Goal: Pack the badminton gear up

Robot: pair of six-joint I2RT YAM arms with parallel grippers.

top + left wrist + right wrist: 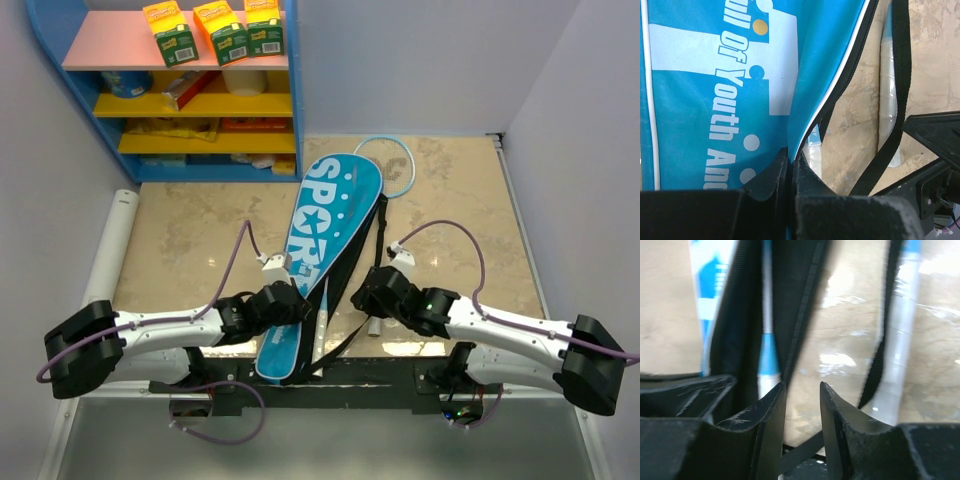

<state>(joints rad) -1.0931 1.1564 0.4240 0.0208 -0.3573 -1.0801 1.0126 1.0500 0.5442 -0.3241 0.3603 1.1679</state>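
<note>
The long blue "SPORT" bag (325, 225) lies slantwise on the table's middle. My left gripper (293, 293) is shut on the bag's upper flap edge (790, 125) near its narrow end. One racket's white handle (812, 152) shows inside the opened side, also in the right wrist view (767, 347). A second racket lies beside the bag, its light-blue hoop (395, 165) at the far end and its handle (373, 325) under my right gripper (370, 288), which is open and empty (802, 390). That handle (897, 340) is right of the fingers. No shuttlecocks are in view.
A black bag strap (378, 240) runs along the bag's right side and loops to the near edge. A blue shelf unit (180, 95) with orange-green boxes (215, 30) stands at the back left. A white tube (113, 245) lies along the left edge. Walls close both sides.
</note>
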